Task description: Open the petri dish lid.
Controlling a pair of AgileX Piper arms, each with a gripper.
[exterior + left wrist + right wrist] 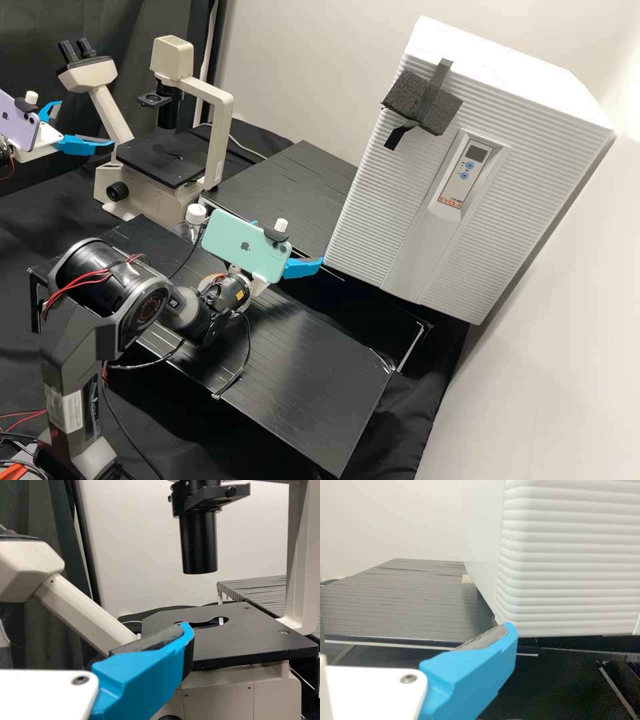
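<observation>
I cannot tell where the petri dish is; a clear bottle [195,215] with a white cap, contents unclear, stands just beside the microscope [221,143]. At far left, the left pincer [87,122] points toward the microscope, spread wide. The right arm bends over the black surface [293,373], its pincer [300,263] also spread, near the incubator's [373,180] lower left corner.

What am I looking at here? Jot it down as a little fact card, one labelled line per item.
Microscope: beige, with a flat black stage
Bottle: clear, white cap, near the microscope's base
Cabinet: white, ribbed, with a control panel and a dark foam pad taped on
Left gripper: open, near the microscope
Right gripper: open, near the cabinet's lower corner
Phones: lilac and mint green, one on each arm
</observation>
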